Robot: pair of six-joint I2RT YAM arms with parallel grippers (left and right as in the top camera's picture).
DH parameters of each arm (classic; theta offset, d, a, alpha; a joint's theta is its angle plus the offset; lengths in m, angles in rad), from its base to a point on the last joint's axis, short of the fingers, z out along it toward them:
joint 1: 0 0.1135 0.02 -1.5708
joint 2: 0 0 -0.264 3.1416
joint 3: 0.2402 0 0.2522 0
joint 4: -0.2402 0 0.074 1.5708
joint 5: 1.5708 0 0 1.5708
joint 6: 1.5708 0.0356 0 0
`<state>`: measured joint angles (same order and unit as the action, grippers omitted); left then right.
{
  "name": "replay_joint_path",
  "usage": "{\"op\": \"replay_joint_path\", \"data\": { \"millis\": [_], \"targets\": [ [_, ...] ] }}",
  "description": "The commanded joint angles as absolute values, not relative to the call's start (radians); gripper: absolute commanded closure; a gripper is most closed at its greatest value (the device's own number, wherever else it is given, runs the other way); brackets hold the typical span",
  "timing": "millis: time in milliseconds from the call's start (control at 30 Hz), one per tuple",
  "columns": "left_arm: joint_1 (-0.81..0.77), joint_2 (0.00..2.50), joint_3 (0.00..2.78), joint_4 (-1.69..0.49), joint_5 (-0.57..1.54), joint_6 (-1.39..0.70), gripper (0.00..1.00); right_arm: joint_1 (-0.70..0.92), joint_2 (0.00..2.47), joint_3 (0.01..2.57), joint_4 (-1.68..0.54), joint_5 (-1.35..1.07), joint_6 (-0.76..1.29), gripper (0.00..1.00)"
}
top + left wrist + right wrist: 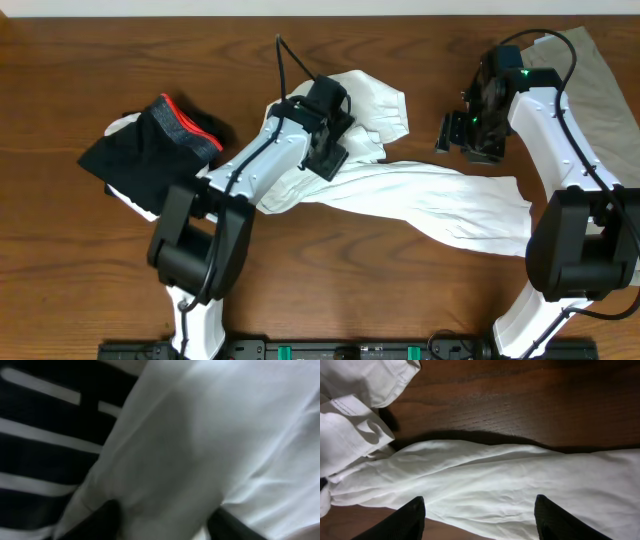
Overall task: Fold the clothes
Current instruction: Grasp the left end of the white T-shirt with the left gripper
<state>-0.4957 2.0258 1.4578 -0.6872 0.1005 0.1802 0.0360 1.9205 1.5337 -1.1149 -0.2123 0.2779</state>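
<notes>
White T-shirt [420, 195] lies twisted across mid table [90, 260]; left gripper [162, 522] straddles a fold, pinch unclear, right gripper [477, 517] spread and empty, so a shallow bite may slip.

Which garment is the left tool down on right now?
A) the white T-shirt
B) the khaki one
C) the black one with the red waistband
A: overhead, the left tool sits on the white T-shirt, and its wrist view shows white cloth between its fingers.
</notes>
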Motion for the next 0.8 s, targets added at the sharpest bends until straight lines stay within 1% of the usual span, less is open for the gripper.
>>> {"op": "replay_joint_path", "data": {
  "millis": [0, 33, 67, 100, 200, 433, 567, 767],
  "targets": [
    [-0.495, 2.058, 1.468, -0.694, 0.012, 0.19, 0.67, 0.033, 1.916, 1.526, -1.11, -0.213, 0.275, 0.32],
    [-0.495, 2.058, 1.468, -0.697, -0.003, 0.19, 0.79, 0.033, 1.916, 1.526, -1.11, -0.212, 0.275, 0.32],
    [-0.495, 2.048, 1.47, -0.706, -0.021, 0.187, 0.86, 0.033, 1.916, 1.526, -1.11, -0.212, 0.275, 0.31],
    [-0.495, 2.039, 1.473, -0.718, -0.04, 0.181, 0.91, 0.033, 1.916, 1.526, -1.11, -0.205, 0.274, 0.3],
    [-0.495, 1.976, 1.485, -0.778, -0.099, 0.152, 0.93, 0.033, 1.916, 1.524, -1.106, -0.178, 0.273, 0.29],
    [-0.492, 1.72, 1.491, -0.971, -0.151, 0.144, 0.92, 0.027, 1.916, 1.522, -1.106, -0.153, 0.273, 0.25],
    [-0.49, 1.593, 1.491, -1.106, -0.152, 0.14, 0.92, 0.012, 1.916, 1.521, -1.099, -0.139, 0.273, 0.27],
    [-0.488, 1.482, 1.491, -1.281, -0.154, 0.088, 0.94, -0.018, 1.916, 1.51, -1.092, -0.116, 0.273, 0.3]
  ]
}}
